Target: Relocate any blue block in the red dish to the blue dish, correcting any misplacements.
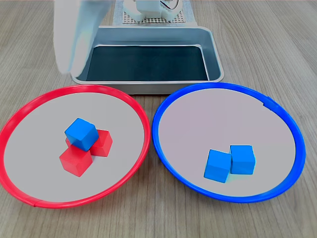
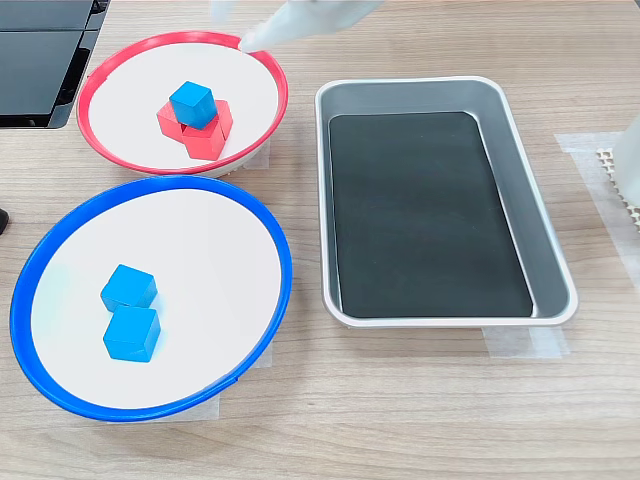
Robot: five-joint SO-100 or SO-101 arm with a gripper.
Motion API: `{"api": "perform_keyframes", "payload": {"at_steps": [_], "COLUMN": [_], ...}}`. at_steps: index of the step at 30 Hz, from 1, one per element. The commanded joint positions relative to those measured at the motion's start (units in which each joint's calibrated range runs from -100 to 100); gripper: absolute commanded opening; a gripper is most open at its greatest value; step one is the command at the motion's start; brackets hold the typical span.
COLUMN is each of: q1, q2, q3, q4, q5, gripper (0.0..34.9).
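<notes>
We are at the approach step: the blue block [image 1: 81, 134] rests atop red cubes [image 1: 79, 159] in the red dish [image 1: 29, 106], the blurred gripper [image 2: 262, 35], state indeterminable, must descend, grasp, then transfer to the blue dish [image 1: 228, 88]

lab bench | taped-down metal tray [image 2: 545, 215] | wood-grain table [image 2: 420, 420]

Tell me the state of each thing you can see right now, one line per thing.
blue block: in the red dish, stacked on the red cubes.
red cubes: three, touching, in the red dish.
red dish: holds four cubes.
blue dish: holds two blue cubes.
two blue cubes: side by side, touching.
metal tray: empty but for a dark liner.
arm: blurred over the red dish's rim; jaws not discernible.
</notes>
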Motion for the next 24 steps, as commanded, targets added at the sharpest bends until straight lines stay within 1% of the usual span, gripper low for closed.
{"api": "perform_keyframes", "payload": {"at_steps": [1,3,5,6,12,24], "q1": [1.2,1.3,1.1,0.7,-0.6,-0.5], "q2": [3.6,4.6,5.8,6.9,11.6,18.9], "q3": [-5.6,-6.6,-8.2,-9.9,-16.3,-25.8], "q4": [1.9,3.0,4.8,6.4,10.5,12.2], "q5": [-2.0,-3.4,-4.9,-5.7,-8.2,-10.1], "gripper": [11.5,13.8,15.2,15.2,14.8,15.6]}}
